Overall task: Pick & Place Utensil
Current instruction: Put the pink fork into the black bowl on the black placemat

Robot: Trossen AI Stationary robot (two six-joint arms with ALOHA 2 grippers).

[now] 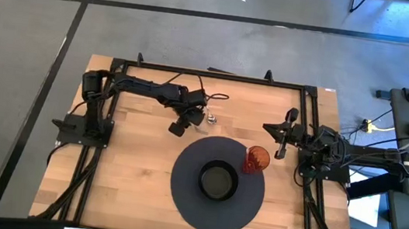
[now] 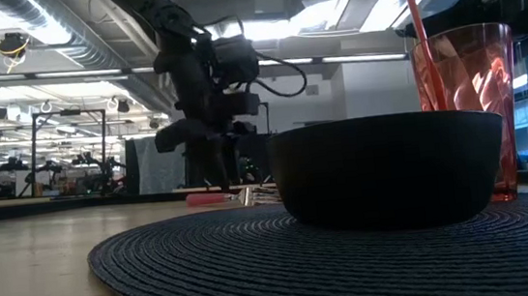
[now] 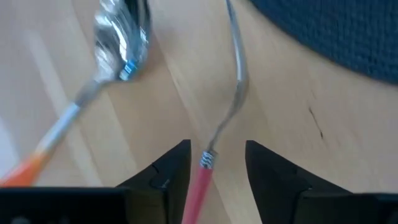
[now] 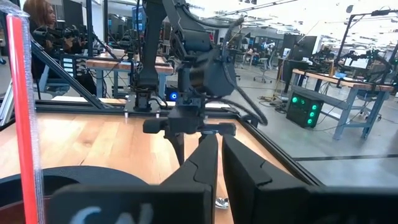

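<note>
The left gripper point(image 3: 216, 180) is standing over the wooden table point(image 1: 127, 168) just beyond the round placemat point(image 1: 185, 206), its fingers point(image 3: 168, 174) parted and straddling the red handle of a fork point(image 3: 231, 106) lying flat on the wood. Nothing is being grasped yet; the spread looks meant for closing on that handle. A spoon point(image 3: 118, 37) with an orange handle is lying just beside the fork. The right gripper point(image 4: 219, 168) is waiting near the table's right edge, clenched and empty. On the mat, a dark bowl point(image 2: 383, 171) and a red cup point(image 2: 468, 99) holding a straw are standing side by side.

The left wrist view alone is showing the fork between the fingers; the high view is giving the overall layout but hardly resolving the utensils.
</note>
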